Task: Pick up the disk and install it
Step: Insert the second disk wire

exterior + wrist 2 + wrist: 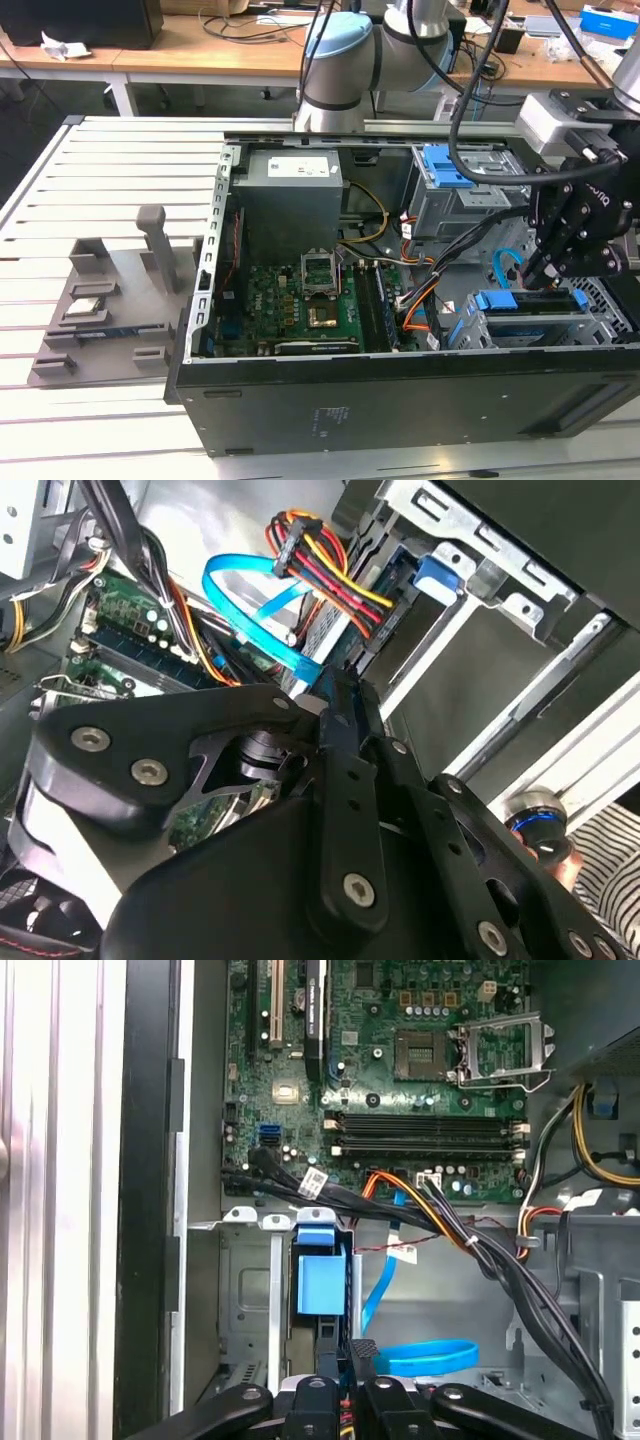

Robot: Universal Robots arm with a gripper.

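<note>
**Stage of installation, open computer chassis.** The black open-sided computer case (400, 400) lay on the pale slatted tabletop (100, 160), with its green motherboard (300, 300) exposed.

The black robot tool (540, 275) hung inside the case at the exterior view's right. It was directly above the grey metal drive cage (520, 335) in the near right corner. Whether the tool was apart, together or clamped on anything could not be told.

The disk (530, 305), a flat silver hard drive framed by a blue plastic bracket, appeared in the exterior view to lie in the top of that cage. It sat just below the tool tip, and contact between the two could not be confirmed. In the first wrist view a blue plastic tab (322, 1282) sat in a cage slot just beyond the tool (345, 1360); it was probably part of the disk's bracket.

A light-blue flat data cable (430, 1357) looped loose beside the cage.

The grey moulded parts fixture (100, 300) on the tabletop, at the exterior view's left, stood well apart from the tool.

Judged from this, pick-up and transport were done and the disk was at or in its bay. Full seating could not be verified and remained the open part of the task.
</note>
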